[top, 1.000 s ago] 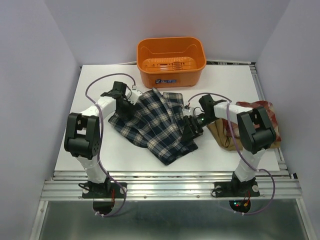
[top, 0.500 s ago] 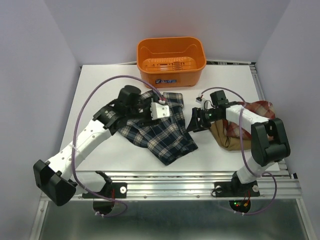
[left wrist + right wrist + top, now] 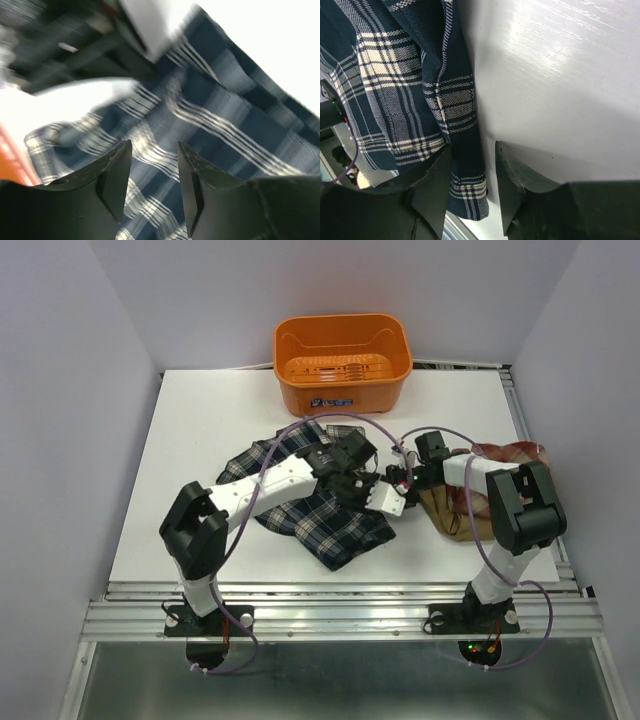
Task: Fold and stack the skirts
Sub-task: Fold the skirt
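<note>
Nearest us, toward the middle of the table's point(image 3: 200, 420) front edge, lies the navy-green-white plaid skirt point(image 3: 335, 530). It is rumpled, with one pointed corner hanging toward that edge. It is soft woven cloth with a stitched hem and is not yet folded.

Both arms meet over its right side, likely to lift and flatten it. The left gripper point(image 3: 154, 150) hovers with its dark fingers spread and only blurred plaid beneath them. The right gripper point(image 3: 472, 150) straddles the skirt's hemmed edge where it lies on the glossy white tabletop. We cannot tell whether it already pinches the cloth.

By the right edge, the plain tan skirt point(image 3: 440, 515) sits crumpled with the red-and-white plaid skirt point(image 3: 520, 455) just behind it, both waiting their turn.

At the far edge stands the rigid orange plastic basket point(image 3: 340, 385).
</note>
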